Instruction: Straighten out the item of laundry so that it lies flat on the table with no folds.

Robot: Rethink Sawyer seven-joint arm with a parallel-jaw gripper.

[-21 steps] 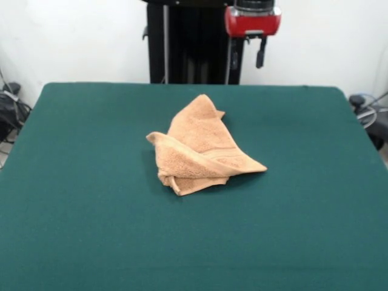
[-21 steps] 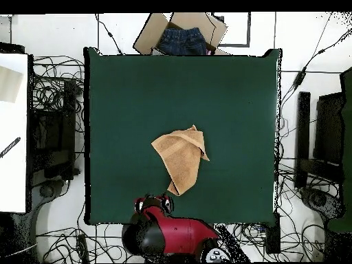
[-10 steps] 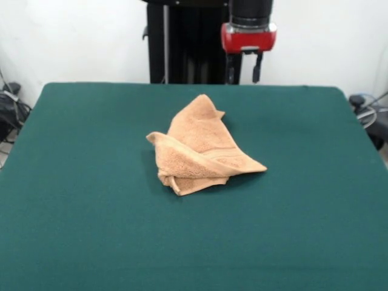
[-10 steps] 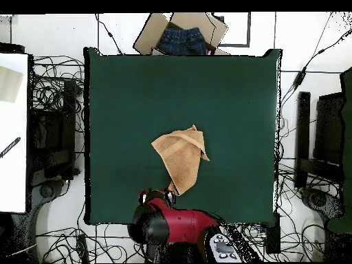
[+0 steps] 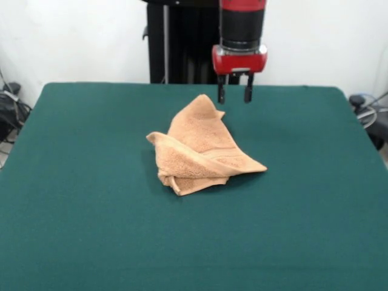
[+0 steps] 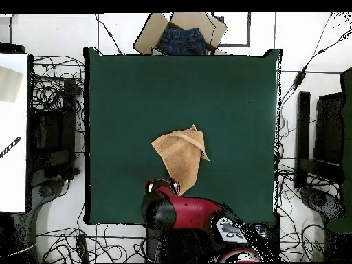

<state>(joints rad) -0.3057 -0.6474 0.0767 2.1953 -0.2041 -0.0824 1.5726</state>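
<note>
One light orange-tan terry towel (image 5: 200, 148) lies crumpled near the middle of the dark green felt-covered table (image 5: 73, 230), folded over itself into a rough triangle, with one corner pointing toward the pedestal side and another lapped over the near layers. My single red-and-black gripper (image 5: 234, 96) hangs just above and beside that far corner, its two dark fingers (image 5: 221, 94) fully open and holding nothing.

My worry from here: if I pinch at that corner where layers overlap, I could catch two plies together and drag the whole bundle instead of unfolding it.

Off the table's far edge in the overhead view sits one open cardboard box (image 6: 180, 32) holding blue denim.
</note>
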